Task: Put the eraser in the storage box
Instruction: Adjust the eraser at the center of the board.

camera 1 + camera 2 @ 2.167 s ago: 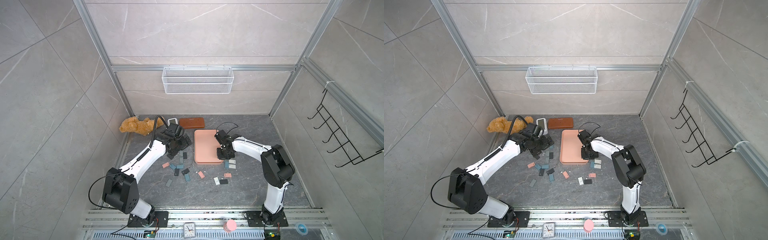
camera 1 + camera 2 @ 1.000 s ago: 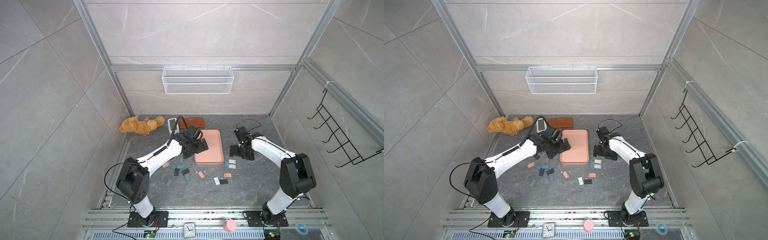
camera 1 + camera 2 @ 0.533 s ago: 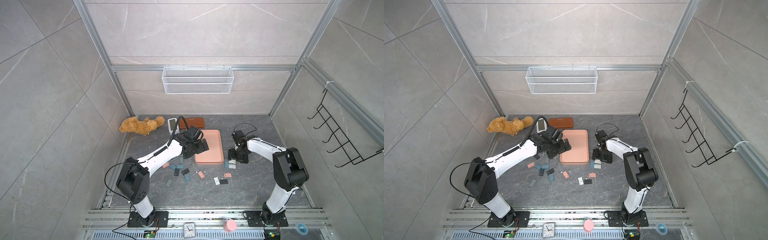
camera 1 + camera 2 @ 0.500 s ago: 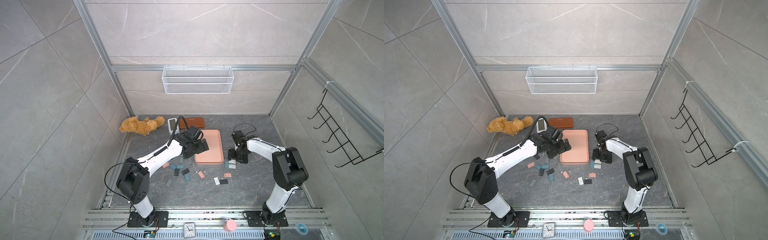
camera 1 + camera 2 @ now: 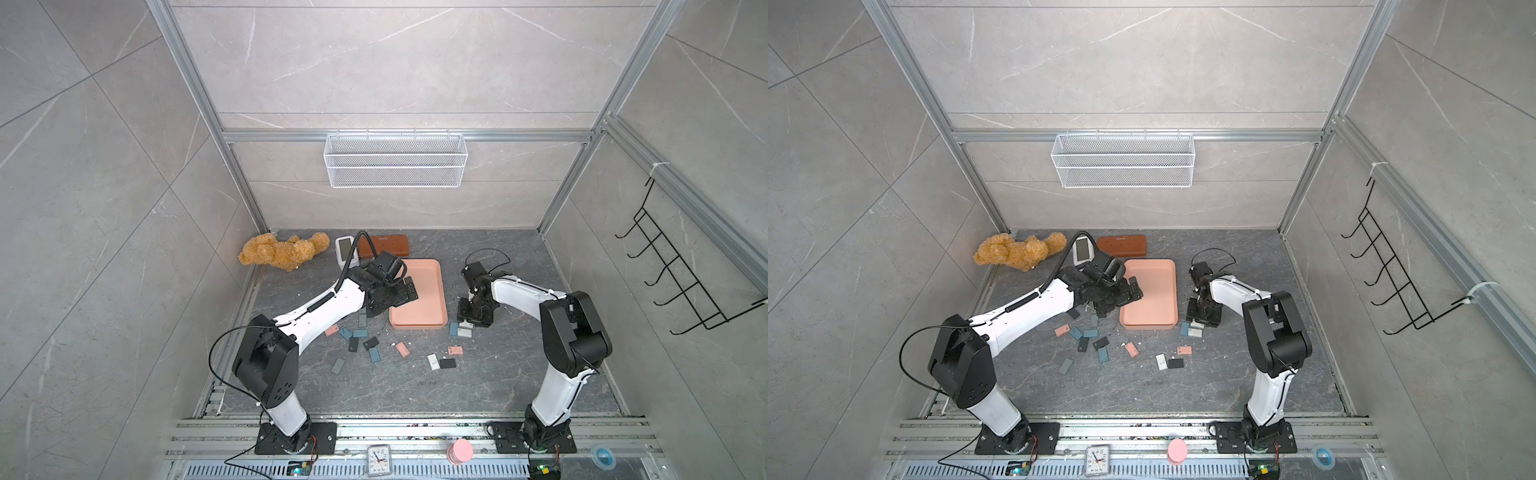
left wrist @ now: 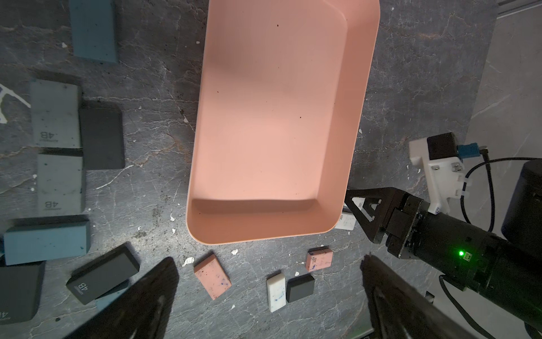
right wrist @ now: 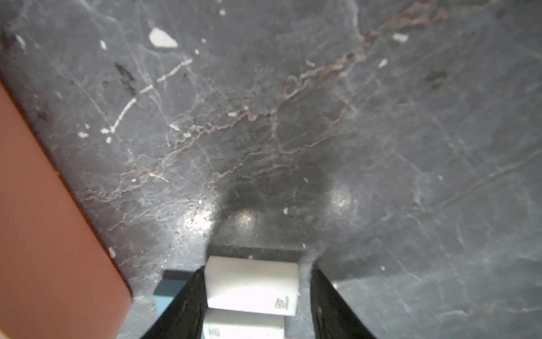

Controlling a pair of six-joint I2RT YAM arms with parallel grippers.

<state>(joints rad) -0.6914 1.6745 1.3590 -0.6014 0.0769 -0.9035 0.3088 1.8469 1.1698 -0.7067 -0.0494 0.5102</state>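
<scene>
The salmon-pink storage box (image 5: 422, 291) (image 5: 1154, 299) (image 6: 278, 117) lies empty in the middle of the dark floor. My right gripper (image 5: 473, 318) (image 5: 1202, 316) (image 7: 258, 271) points down at the box's near right corner, open and straddling a white eraser (image 7: 252, 286) (image 6: 346, 221). One finger touches the eraser and a gap shows at the other. A second white eraser (image 7: 243, 325) and a blue one (image 7: 167, 290) lie right beside it. My left gripper (image 5: 405, 291) (image 5: 1133, 293) (image 6: 268, 281) hovers wide open over the box's left edge, holding nothing.
Several pink, white, black, grey and blue erasers (image 5: 374, 345) (image 6: 212, 278) are scattered before and left of the box. A teddy bear (image 5: 282, 253), a white device (image 5: 344, 247) and a brown case (image 5: 388, 246) sit at the back. A wire basket (image 5: 395, 166) hangs on the wall.
My right gripper has moved in from the right, come down over the white erasers at the box's corner, and narrowed its jaws. The left arm swung over to the box, then held still.
</scene>
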